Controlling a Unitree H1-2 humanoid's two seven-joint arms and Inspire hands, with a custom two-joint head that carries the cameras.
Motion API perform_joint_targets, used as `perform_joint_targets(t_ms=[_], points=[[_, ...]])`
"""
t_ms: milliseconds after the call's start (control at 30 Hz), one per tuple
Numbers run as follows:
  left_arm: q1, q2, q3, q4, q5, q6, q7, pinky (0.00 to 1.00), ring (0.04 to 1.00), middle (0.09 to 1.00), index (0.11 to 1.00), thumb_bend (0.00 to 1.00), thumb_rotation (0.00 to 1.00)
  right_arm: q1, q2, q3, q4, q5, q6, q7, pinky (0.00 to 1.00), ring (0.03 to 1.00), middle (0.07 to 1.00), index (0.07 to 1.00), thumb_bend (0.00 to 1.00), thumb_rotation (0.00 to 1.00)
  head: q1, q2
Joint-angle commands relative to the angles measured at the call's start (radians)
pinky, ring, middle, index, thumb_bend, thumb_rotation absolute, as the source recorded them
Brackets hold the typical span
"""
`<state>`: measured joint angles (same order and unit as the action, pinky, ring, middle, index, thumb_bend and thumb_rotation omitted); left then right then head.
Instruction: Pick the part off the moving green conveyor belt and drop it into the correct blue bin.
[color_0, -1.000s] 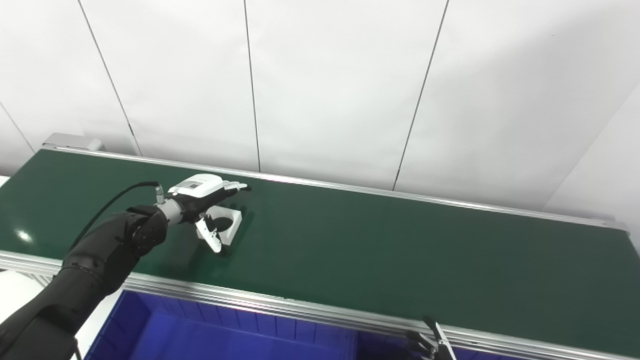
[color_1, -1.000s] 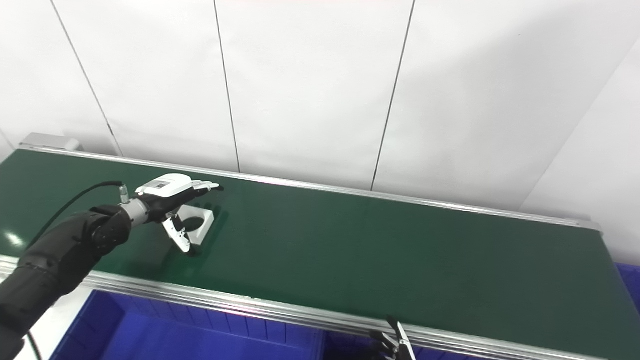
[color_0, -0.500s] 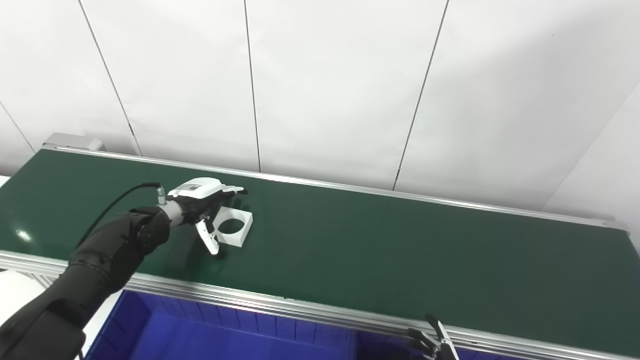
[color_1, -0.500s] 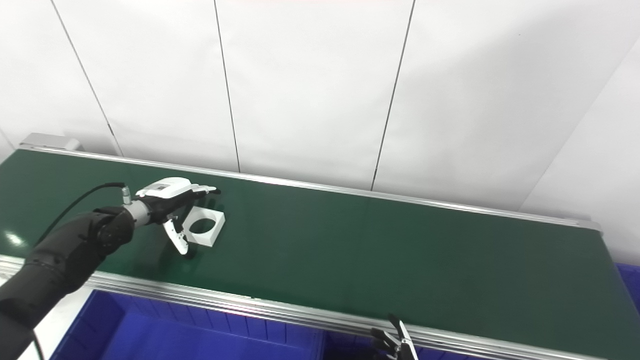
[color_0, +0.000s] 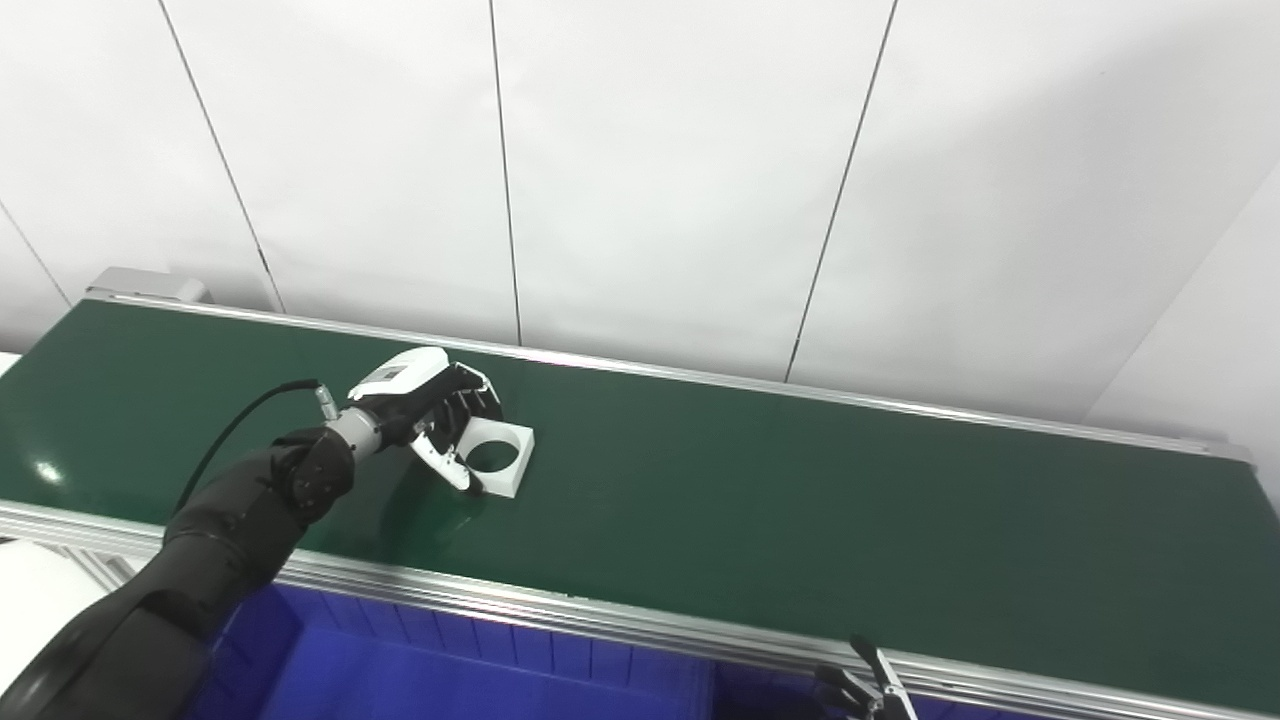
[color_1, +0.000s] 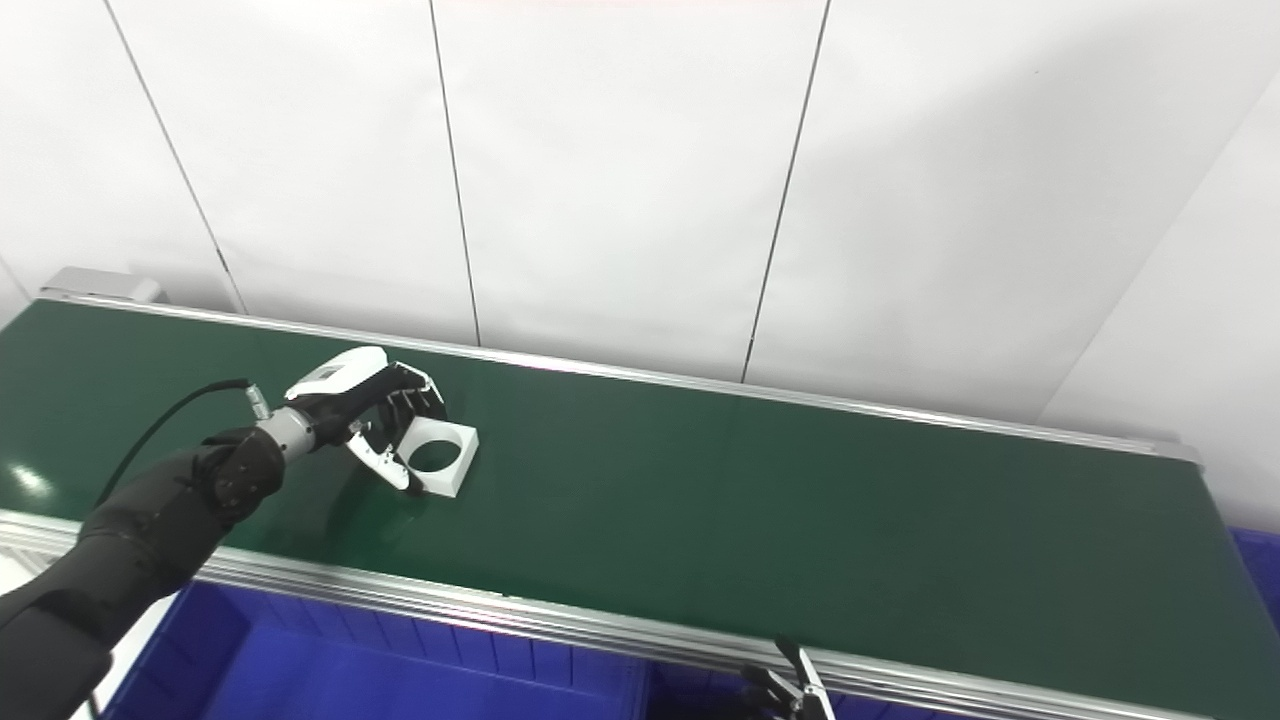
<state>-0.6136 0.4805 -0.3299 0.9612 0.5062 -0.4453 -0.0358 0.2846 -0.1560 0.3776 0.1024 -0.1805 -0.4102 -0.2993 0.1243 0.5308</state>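
Left robot hand curled onto the white square part, fingers on its 9 o'clock edge; grip unconfirmed, can't tell. Part flat on green belt, left section. Right robot hand barely visible at 6 o'clock, fingers apart. Blue bin below.

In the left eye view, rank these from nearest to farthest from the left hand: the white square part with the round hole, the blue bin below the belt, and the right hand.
1. White square part with the round hole: on the green belt, right at the left hand, fingers curled at its left edge.
2. Blue bin: below the belt's near rail, bottom left.
3. Right hand: at the bottom edge, far right of the left hand.
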Motion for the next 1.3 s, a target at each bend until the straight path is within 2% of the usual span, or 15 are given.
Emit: perform_joint_targets(t_ms=[0,167,367,467,500,533,567,600,700,767,833,1000,1133,1200,1267], points=[[-0.029,0.003,-0.008,-0.01,-0.013,-0.021,-0.023,0.47,0.504,0.504,0.483,0.51,0.0,-0.003,0.005,-0.001,-0.031,-0.011,-0.06,-0.015,0.66,0.753,0.789,0.936,0.68,0.6,0.0,0.001],[-0.03,0.016,0.0,-0.026,-0.039,-0.018,-0.047,0.4,0.436,0.468,0.501,0.52,0.0,-0.008,0.012,0.0,-0.03,-0.01,-0.06,-0.016,0.66,0.759,0.792,0.938,0.67,0.58,-0.005,0.006],[0.004,0.05,0.032,-0.124,-0.094,-0.023,-0.059,0.36,0.395,0.436,0.508,0.52,0.0,-0.007,0.024,0.0,-0.034,-0.028,-0.06,-0.023,0.65,0.751,0.791,0.933,0.67,0.59,-0.04,0.028],[0.061,0.085,0.07,-0.274,-0.161,-0.024,-0.055,0.4,0.436,0.466,0.498,0.52,0.0,-0.002,0.03,0.003,-0.045,-0.037,-0.06,-0.026,0.64,0.75,0.792,0.932,0.66,0.57,-0.101,0.066],[0.077,0.095,0.078,-0.318,-0.183,-0.024,-0.049,0.4,0.438,0.47,0.497,0.52,0.0,-0.001,0.031,0.004,-0.049,-0.038,-0.06,-0.026,0.64,0.751,0.793,0.932,0.67,0.57,-0.101,0.066],[0.1,0.103,0.101,-0.37,-0.23,-0.025,-0.059,0.4,0.439,0.472,0.496,0.52,0.0,0.001,0.034,0.005,-0.058,-0.038,-0.06,-0.022,0.65,0.751,0.794,0.932,0.67,0.57,-0.138,0.094],[0.117,0.109,0.118,-0.405,-0.265,-0.024,-0.067,0.36,0.405,0.452,0.502,0.52,0.0,0.002,0.037,0.005,-0.064,-0.037,-0.06,-0.02,0.65,0.748,0.791,0.93,0.68,0.55,-0.138,0.094],[0.138,0.117,0.134,-0.452,-0.302,-0.024,-0.07,0.35,0.397,0.452,0.501,0.52,0.0,0.005,0.042,0.003,-0.072,-0.044,-0.059,-0.017,0.65,0.748,0.792,0.93,0.68,0.55,-0.176,0.124],[0.182,0.124,0.173,-0.541,-0.385,-0.025,-0.089,0.36,0.406,0.466,0.496,0.52,0.0,0.01,0.057,-0.005,-0.09,-0.064,-0.059,-0.01,0.66,0.754,0.796,0.93,0.68,0.55,-0.218,0.16],[0.222,0.119,0.204,-0.596,-0.431,-0.025,-0.102,0.35,0.392,0.457,0.498,0.52,0.0,0.012,0.073,-0.014,-0.1,-0.078,-0.058,-0.003,0.67,0.759,0.8,0.931,0.67,0.54,-0.257,0.186],[0.259,0.109,0.224,-0.637,-0.459,-0.025,-0.109,0.34,0.385,0.45,0.501,0.52,0.0,0.013,0.089,-0.024,-0.103,-0.078,-0.057,0.005,0.66,0.755,0.799,0.931,0.68,0.54,-0.269,0.193],[0.351,0.075,0.245,-0.705,-0.504,-0.025,-0.158,0.32,0.366,0.435,0.506,0.51,0.0,0.017,0.122,-0.05,-0.111,-0.103,-0.056,0.014,0.65,0.742,0.795,0.934,0.69,0.58,-0.294,0.226],[0.432,0.039,0.239,-0.761,-0.495,-0.025,-0.168,0.3,0.355,0.426,0.51,0.51,0.0,0.026,0.137,-0.065,-0.129,-0.113,-0.052,0.026,0.66,0.747,0.793,0.929,0.66,0.55,-0.31,0.255],[0.469,0.025,0.225,-0.785,-0.48,-0.025,-0.163,0.26,0.319,0.414,0.509,0.51,0.0,0.029,0.145,-0.073,-0.138,-0.113,-0.045,0.035,0.66,0.746,0.788,0.925,0.67,0.55,-0.313,0.258],[0.513,0.011,0.2,-0.811,-0.465,-0.025,-0.16,0.27,0.333,0.417,0.51,0.51,0.0,0.031,0.152,-0.081,-0.149,-0.117,-0.04,0.043,0.66,0.741,0.785,0.925,0.67,0.55,-0.324,0.278]])
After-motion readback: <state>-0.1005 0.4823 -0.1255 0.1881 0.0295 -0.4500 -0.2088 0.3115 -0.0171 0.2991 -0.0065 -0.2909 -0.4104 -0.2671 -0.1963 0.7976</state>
